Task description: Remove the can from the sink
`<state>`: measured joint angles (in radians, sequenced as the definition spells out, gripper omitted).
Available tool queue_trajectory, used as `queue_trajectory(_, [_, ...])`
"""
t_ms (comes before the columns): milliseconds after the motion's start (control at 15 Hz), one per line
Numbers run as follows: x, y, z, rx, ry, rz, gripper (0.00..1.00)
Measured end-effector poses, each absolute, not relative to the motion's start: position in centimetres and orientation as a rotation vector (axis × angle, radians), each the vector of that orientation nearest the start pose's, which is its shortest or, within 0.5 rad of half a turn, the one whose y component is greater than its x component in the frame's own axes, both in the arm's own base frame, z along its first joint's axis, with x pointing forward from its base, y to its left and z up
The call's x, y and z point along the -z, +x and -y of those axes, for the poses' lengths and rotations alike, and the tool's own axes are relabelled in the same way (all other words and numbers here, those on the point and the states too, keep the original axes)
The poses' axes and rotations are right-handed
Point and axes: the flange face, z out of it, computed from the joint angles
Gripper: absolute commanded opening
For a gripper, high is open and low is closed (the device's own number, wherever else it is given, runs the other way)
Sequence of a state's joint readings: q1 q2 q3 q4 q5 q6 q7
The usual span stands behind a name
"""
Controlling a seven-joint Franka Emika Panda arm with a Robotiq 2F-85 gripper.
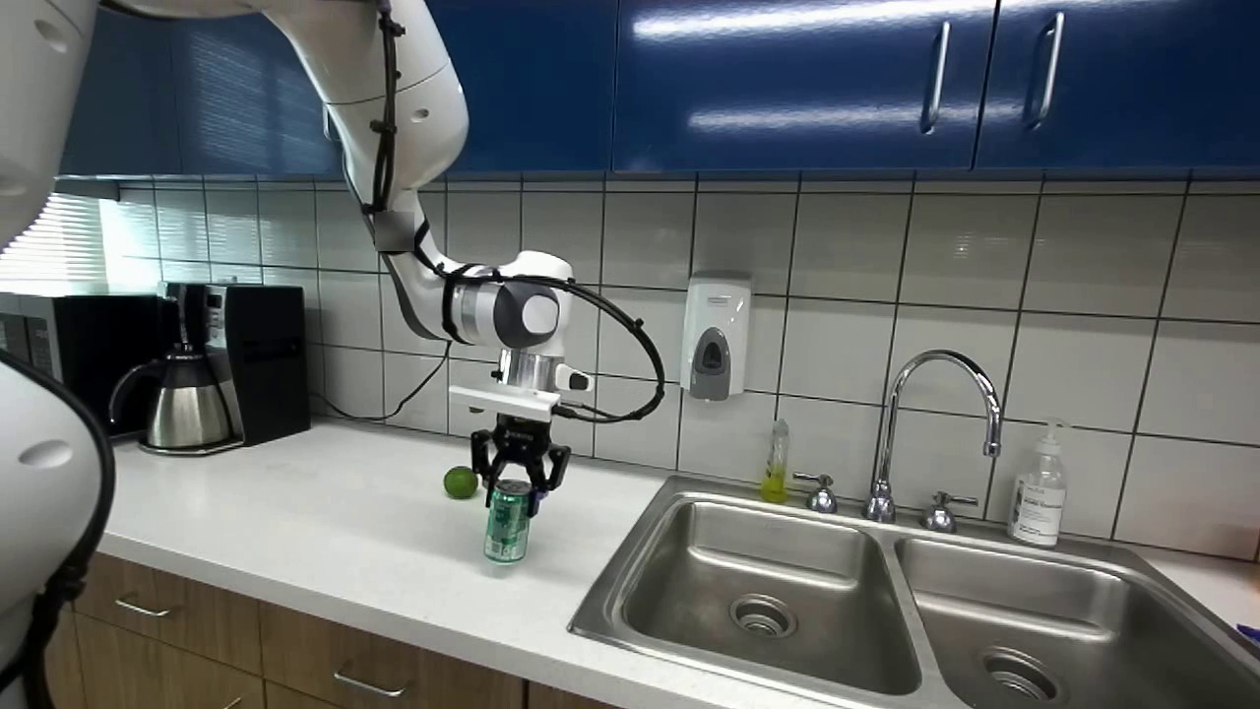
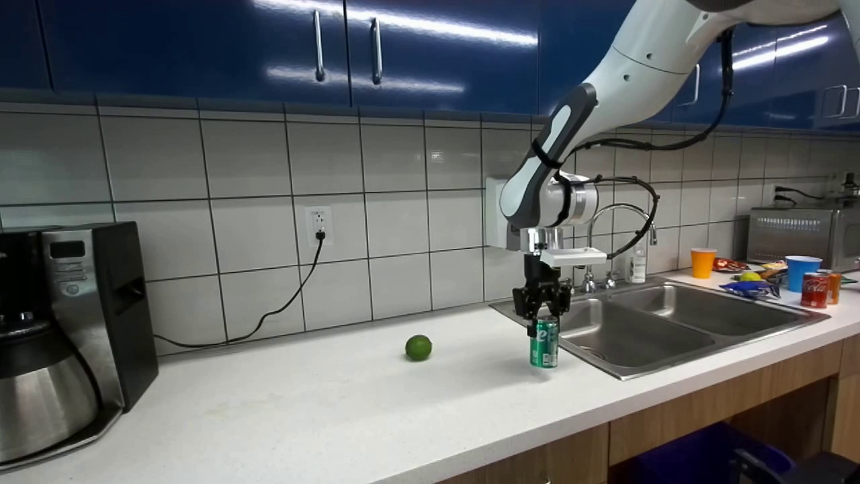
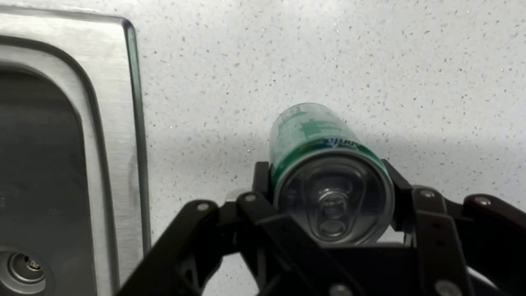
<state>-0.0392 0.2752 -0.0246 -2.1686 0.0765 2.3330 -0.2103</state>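
Observation:
The green can [image 1: 507, 532] is upright over the white counter beside the sink, with its silvery top up. It also shows in an exterior view [image 2: 545, 351] and in the wrist view [image 3: 324, 135]. My gripper [image 1: 512, 497] points down from above, with its black fingers on both sides of the can's upper part. In the wrist view the gripper [image 3: 328, 185] is shut on the can, both fingers against it. Its base is at or just above the counter; I cannot tell which. The steel sink [image 1: 635, 551] lies beside the can, and its rim shows in the wrist view [image 3: 115, 102].
A small green lime-like ball [image 2: 418, 347] lies on the counter near the can. A coffee maker [image 1: 266, 364] stands farther along. The chrome faucet [image 1: 889, 433] rises behind the sink. An orange cup [image 2: 703, 263], a blue cup [image 2: 802, 272] and a red can [image 2: 815, 290] stand beyond it.

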Motion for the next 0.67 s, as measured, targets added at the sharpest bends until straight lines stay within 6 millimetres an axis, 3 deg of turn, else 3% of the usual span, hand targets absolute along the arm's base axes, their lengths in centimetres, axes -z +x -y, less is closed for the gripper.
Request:
queue_trajectory(600, [-23.7, 55.1, 3.2, -0.159, -3.077, 0.143, 0.38])
queue_trajectory(667, [-23.7, 55.2, 3.2, -0.158, -3.077, 0.143, 0.88])
